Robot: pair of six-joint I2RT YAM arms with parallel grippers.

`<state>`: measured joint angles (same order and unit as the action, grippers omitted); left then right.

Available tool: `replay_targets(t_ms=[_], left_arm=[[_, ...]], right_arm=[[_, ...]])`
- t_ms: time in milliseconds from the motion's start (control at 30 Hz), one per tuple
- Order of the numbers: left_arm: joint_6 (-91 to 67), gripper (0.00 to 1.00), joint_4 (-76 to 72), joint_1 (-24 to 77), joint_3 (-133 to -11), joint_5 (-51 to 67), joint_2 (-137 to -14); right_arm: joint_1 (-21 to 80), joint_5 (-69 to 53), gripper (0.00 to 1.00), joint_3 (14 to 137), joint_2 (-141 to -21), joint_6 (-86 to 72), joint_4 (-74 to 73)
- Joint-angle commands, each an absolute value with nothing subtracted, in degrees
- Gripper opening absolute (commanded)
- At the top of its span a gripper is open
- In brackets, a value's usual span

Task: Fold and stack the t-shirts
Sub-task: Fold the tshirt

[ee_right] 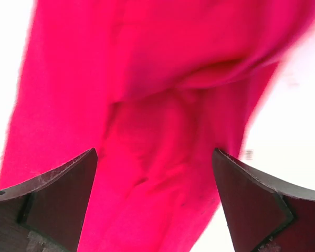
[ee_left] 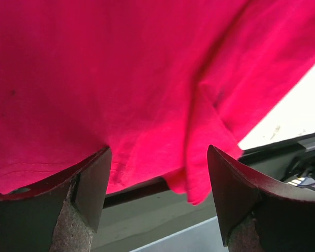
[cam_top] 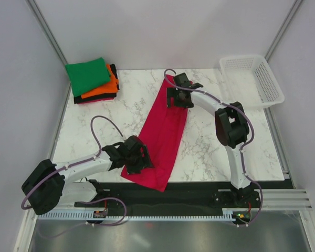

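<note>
On the marble counter (cam_top: pixel 215 152) the pink shirt (cam_top: pixel 165 131) runs near to far (slanted); the left pincer (cam_top: pixel 138 157), spread, sits over its near end, the right pincer (cam_top: pixel 179 97), spread, over the far.

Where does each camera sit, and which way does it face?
Top external: above and behind the arms, looking down on table, crimson shirt, folded stack, basket; both arms show, left gripper and right gripper open.
Left wrist: on the left arm, facing the shirt's near hem at the table edge; its fingers show.
Right wrist: on the right arm, facing the shirt's far end; its fingers show.
Shared: all see the crimson shirt.
</note>
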<state>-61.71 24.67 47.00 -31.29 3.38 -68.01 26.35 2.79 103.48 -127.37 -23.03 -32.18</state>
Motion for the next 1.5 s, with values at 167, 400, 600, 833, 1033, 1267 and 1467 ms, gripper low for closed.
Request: replay_targets(t_ms=[167, 400, 600, 833, 1033, 1267, 1467], left_arm=[[-62.8, 0.80, 18.7, 46.9, -28.2, 3.2, -68.6], [-61.7, 0.78, 19.2, 47.0, -28.8, 3.3, -68.3], [-58.5, 0.76, 31.6, 47.0, -34.4, -1.7, -62.0], [-55.9, 0.80, 40.1, 46.9, -39.6, -9.1, -49.9], [-53.3, 0.80, 44.3, 46.8, -42.2, -12.2, -48.8], [-47.8, 0.82, 52.5, 46.6, -49.1, -19.3, -44.9], [-43.2, 0.88, 56.2, 46.1, -52.3, -24.3, -41.8]], right_arm=[[22.5, 20.3, 0.98, 99.2, -123.1, -19.9, -37.4], [18.0, 15.5, 0.98, 88.3, -114.4, -22.0, -34.7], [18.5, -2.1, 0.98, 76.0, -102.0, -25.0, -29.2], [19.8, -10.0, 0.98, 61.8, -91.8, -30.8, -24.0], [28.5, -12.8, 0.98, 57.4, -85.8, -37.8, -22.2], [47.5, -11.9, 0.97, 46.3, -81.0, -51.1, -13.0], [54.9, -9.5, 0.96, 48.1, -86.7, -51.7, -8.9]])
